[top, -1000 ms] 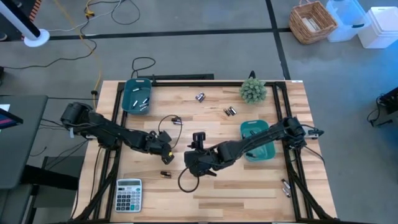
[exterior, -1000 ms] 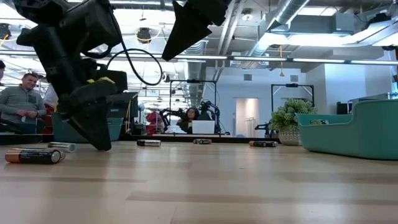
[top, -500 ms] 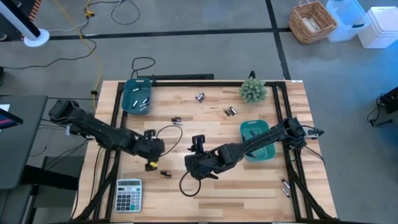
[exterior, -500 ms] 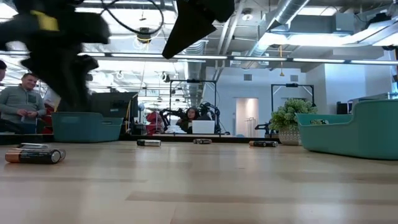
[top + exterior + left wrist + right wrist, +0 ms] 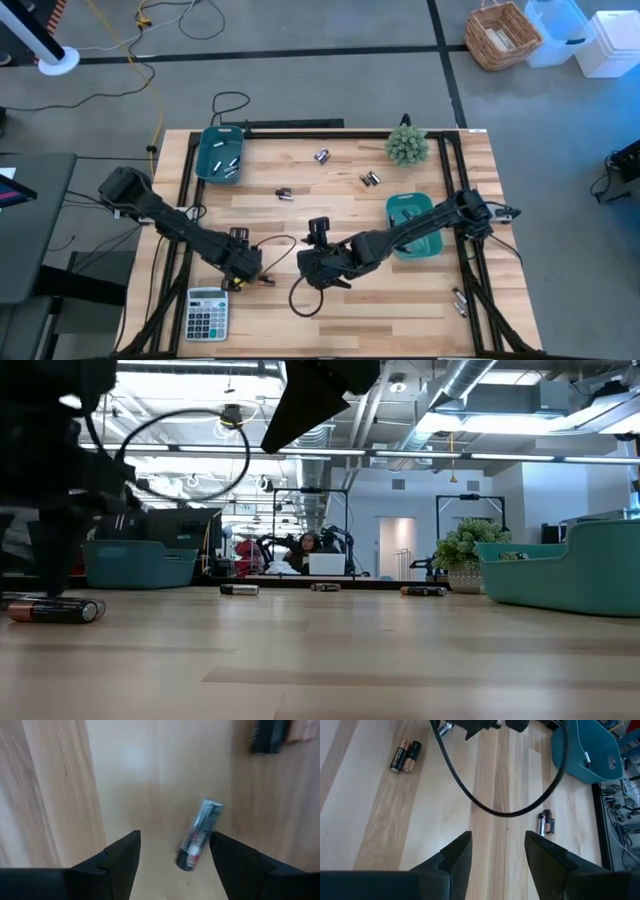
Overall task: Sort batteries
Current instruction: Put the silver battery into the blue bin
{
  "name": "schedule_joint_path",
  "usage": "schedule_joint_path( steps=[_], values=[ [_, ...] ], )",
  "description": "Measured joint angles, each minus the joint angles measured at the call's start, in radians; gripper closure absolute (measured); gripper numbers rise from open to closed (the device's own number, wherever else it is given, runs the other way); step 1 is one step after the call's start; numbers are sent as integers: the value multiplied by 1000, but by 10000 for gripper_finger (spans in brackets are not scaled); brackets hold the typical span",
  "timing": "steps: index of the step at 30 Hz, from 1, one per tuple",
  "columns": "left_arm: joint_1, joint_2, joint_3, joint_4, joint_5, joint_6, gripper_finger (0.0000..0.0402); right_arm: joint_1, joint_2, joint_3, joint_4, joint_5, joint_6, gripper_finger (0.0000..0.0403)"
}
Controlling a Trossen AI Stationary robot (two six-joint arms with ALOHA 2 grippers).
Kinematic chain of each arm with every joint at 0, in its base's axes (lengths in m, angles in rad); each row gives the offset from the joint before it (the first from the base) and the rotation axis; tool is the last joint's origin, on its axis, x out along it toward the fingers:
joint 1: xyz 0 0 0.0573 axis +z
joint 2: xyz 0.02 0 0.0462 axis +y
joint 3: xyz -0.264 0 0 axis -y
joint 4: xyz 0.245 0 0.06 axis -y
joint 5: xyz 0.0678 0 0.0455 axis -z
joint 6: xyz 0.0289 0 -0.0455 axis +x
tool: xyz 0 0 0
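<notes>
Left side first: grey calculator with white keys (image 5: 207, 311) sits at the near-left corner of the light wooden desk (image 5: 400, 300). My left hand (image 5: 243, 275) hangs low just beside it, fingers apart. In the left wrist view a small silver-and-dark cylindrical battery (image 5: 200, 833) lies flat on the wood between my two fingers, closer to one finger than the other. Its long axis runs roughly along the fingers, a bit slanted, not across them. So I judge the wrist is lined up well enough for closing; the pinch lands across the battery's sides.

In the high view that battery (image 5: 267, 279) is hidden under the left hand; a copper-and-black pair is just right of it, long axis roughly left-right on the desk. The left hand is clearly the nearer one.

Back left: teal plastic bin (image 5: 205, 162) holding a few batteries. Middle of the desk: my right hand (image 5: 318, 270), fingers apart, nothing between them, hovering above bare wood. More loose batteries further back: a pair (image 5: 284, 194), another (image 5: 322, 156), another (image 5: 371, 179). Right: second teal bin (image 5: 396, 207) under the right arm, small green potted plant (image 5: 406, 146) behind it, one more battery pair (image 5: 460, 299) at the right edge.
</notes>
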Motion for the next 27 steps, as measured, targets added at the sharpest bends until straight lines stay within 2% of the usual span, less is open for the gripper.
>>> schedule_joint_path(
  steps=[4, 8, 22, 25, 27],
  values=[
    [1, 54, 6, 8, 7, 5, 168, 0, 0, 0, -1, 0, -2, 207],
    [1, 82, 5, 8, 23, 26, 186, 0, 0, 0, -2, 0, -2, 207],
    [53, 86, 2, 28, 30, 11, 336, 0, 0, 0, -2, 0, -1, 207],
    [63, 85, 2, 29, 31, 11, 361, 0, 1, 0, -2, 0, -6, 207],
    [67, 85, 2, 30, 24, 12, 363, 0, 0, 0, -2, 0, -6, 207]
  ],
)
